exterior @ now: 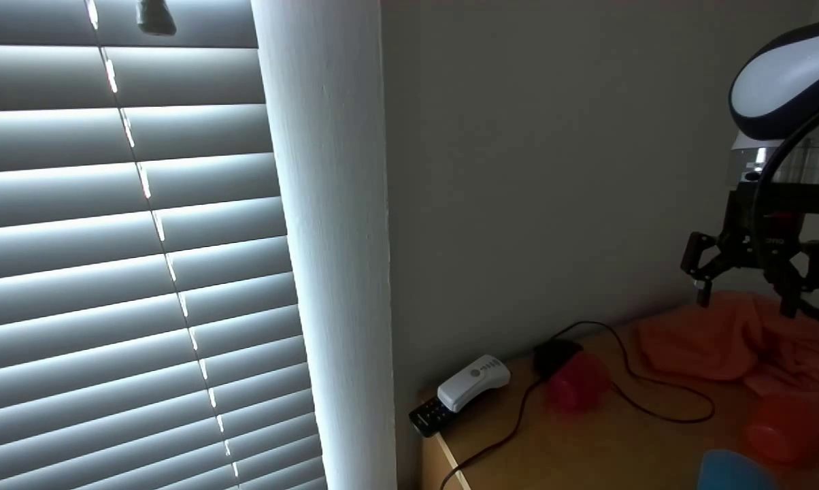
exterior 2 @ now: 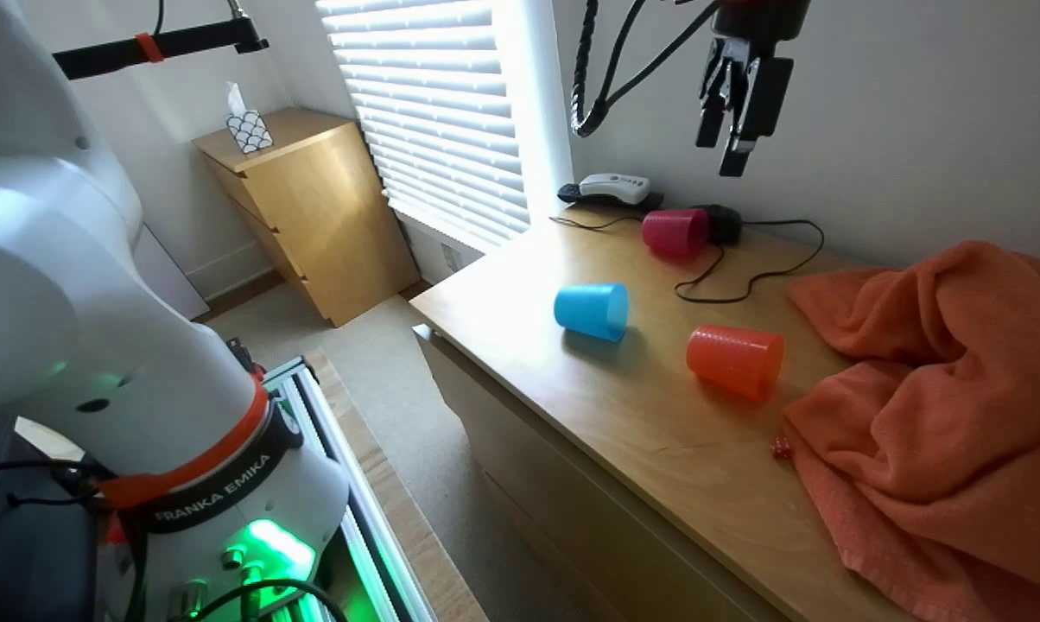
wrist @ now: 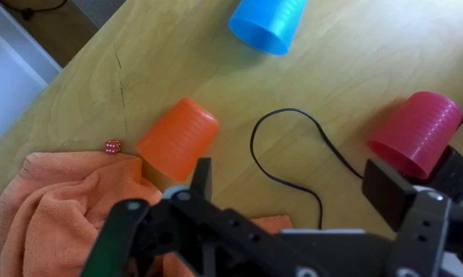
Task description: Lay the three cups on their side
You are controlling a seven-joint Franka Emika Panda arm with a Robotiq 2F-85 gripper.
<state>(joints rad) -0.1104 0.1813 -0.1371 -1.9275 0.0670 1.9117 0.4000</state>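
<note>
the claw (wrist: 293,184) hangs above the desk (wrist: 339,77), jaws spread wide, holding nothing. from the middle of the wrist view, the blue cup (wrist: 272,25) lies near twelve o'clock, the orange cup (wrist: 179,139) at nine and the pink-red cup (wrist: 420,130) at three, each on its side.

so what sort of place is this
Probably a room in a home, perhaps a bedroom, though an office is possible: slatted window blinds, a wood-toned chest of drawers and a tissue box on it.
</note>
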